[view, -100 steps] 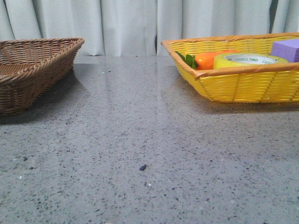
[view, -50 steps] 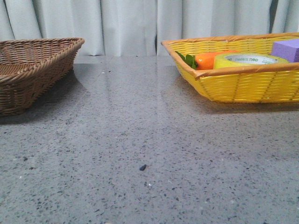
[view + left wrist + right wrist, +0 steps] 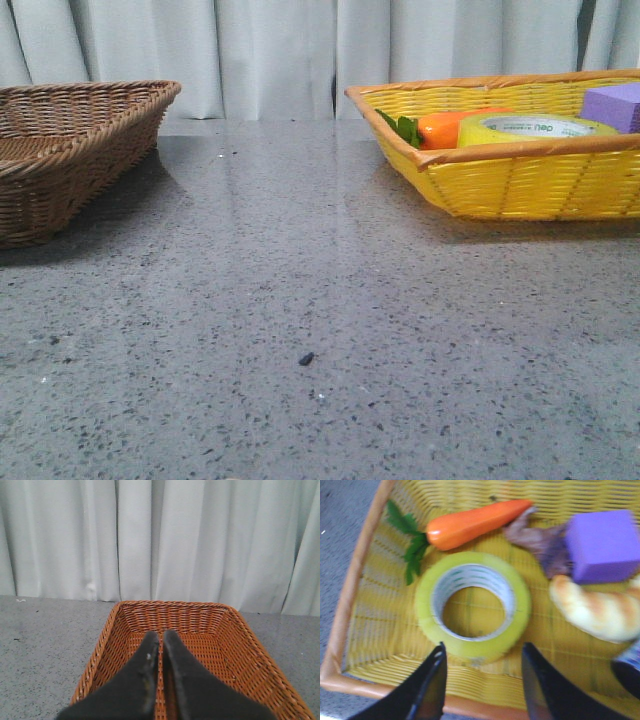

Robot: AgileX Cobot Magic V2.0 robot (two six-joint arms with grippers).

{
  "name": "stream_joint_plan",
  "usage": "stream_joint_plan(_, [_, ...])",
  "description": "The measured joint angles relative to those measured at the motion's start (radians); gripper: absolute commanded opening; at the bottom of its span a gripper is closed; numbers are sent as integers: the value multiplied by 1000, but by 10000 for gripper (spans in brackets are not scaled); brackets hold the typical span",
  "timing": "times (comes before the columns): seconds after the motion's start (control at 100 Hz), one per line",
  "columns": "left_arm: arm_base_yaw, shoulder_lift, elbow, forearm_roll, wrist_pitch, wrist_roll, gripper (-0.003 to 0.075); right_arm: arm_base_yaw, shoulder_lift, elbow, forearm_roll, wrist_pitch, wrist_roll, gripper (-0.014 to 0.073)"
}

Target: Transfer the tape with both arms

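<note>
Counting from where I stand: two baskets, one roll of tape, one carrot, one purple block, one bread-like piece, two grippers.

Baskets. One brown wicker basket (image 3: 70, 150) at the left edge of the table (image 3: 300, 300); one yellow wicker basket (image 3: 520, 180) with an orange rim at the right. They sit well apart, with a broad stretch of grey speckled tabletop between them and in front of both. One small dark speck (image 3: 306, 358) lies on that stretch.

Contents of the yellow basket. One tape (image 3: 472, 605), lying flat with its hole facing up, close to the near wall. One carrot (image 3: 475, 522) just beyond it, its green leaves toward the basket's left corner. One purple block (image 3: 602, 545) at the far right. One pale bread-like piece (image 3: 595, 610) beside the tape, below the block. A brownish shape between carrot and block is too blurred to name.

Grippers. Right gripper (image 3: 482, 680): fingers spread apart, hovering over the basket's near rim, the tape's near edge between them, nothing clasped. Left gripper (image 3: 161, 655): fingers pressed together, holding nothing, poised over the brown basket.

A pale curtain (image 3: 280, 50) closes off the table's far edge.
</note>
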State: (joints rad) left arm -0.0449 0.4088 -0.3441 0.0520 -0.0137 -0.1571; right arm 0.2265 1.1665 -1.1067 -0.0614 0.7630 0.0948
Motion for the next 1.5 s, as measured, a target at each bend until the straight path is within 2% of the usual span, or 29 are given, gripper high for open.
stream_joint_plan(0.18, [0,0,0,0,0,0,-21,84,236,-189,2,105,0,330])
stream_joint_plan(0.39, [0,0,0,0,0,0,-21,98,467,-367,4,245,0,330])
stream_joint_plan(0.66, [0,0,0,0,0,0,-21,98,625,-448,4,291,0,327])
stream_joint_plan(0.76, [0,0,0,0,0,0,-21,98,649,-448,4,291,0,245])
stream_joint_plan(0.88, [0,0,0,0,0,0,-21,98,662,-448,4,292,0,50])
stream_joint_plan(1.0, [0,0,0,0,0,0,-21,98,662,-448,12,293,0,-70])
stream_joint_plan(1.27, [0,0,-2,0,0,0,-21,98,663,-459,14,302,0,-74])
stream_joint_plan(1.5, [0,0,-2,0,0,0,-21,98,673,-621,14,446,-11,-74])
